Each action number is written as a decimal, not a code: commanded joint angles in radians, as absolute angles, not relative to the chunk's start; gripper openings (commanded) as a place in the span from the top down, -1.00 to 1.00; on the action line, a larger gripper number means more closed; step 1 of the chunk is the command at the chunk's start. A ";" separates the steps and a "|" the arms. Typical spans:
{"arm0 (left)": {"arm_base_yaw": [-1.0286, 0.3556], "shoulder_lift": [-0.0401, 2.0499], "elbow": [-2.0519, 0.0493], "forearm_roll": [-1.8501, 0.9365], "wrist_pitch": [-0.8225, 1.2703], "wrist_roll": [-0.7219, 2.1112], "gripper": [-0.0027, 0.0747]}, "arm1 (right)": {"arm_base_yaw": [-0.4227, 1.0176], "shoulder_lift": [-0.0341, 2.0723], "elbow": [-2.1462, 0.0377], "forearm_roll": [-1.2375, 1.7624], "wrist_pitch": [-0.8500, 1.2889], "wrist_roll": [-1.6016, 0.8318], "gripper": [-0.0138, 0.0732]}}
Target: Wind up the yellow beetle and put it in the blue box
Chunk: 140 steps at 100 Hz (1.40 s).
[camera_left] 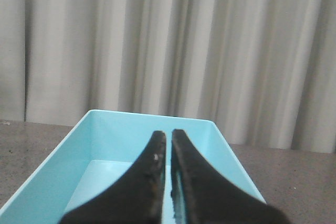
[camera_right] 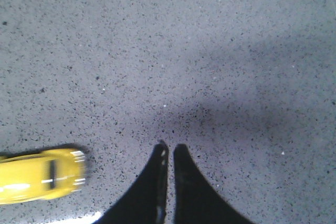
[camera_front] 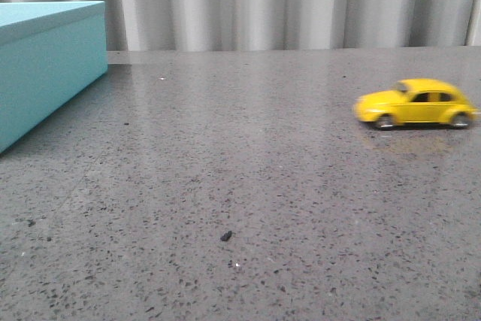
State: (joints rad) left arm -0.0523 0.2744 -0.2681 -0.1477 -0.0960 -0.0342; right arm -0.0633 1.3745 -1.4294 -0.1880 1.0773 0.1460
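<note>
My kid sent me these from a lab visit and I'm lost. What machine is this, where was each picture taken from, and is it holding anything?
It is a two-armed table robot. One camera looks forward over the grey speckled table: a small glossy yellow toy beetle car on the right, a large turquoise-blue box on the left. The other two cameras sit on the wrists. The left gripper hangs over the open blue box; the right gripper is over the table, near the car. Both look shut and hold nothing.

Grey speckled tabletop [camera_front: 248,186]; pale pleated curtain [camera_front: 301,5] behind; small dark crumb [camera_front: 225,236] near front.
</note>
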 commanded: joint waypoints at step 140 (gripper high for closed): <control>-0.053 0.550 -0.646 -0.153 0.168 0.000 0.99 | -0.062 0.961 -1.216 -0.117 0.711 0.139 0.78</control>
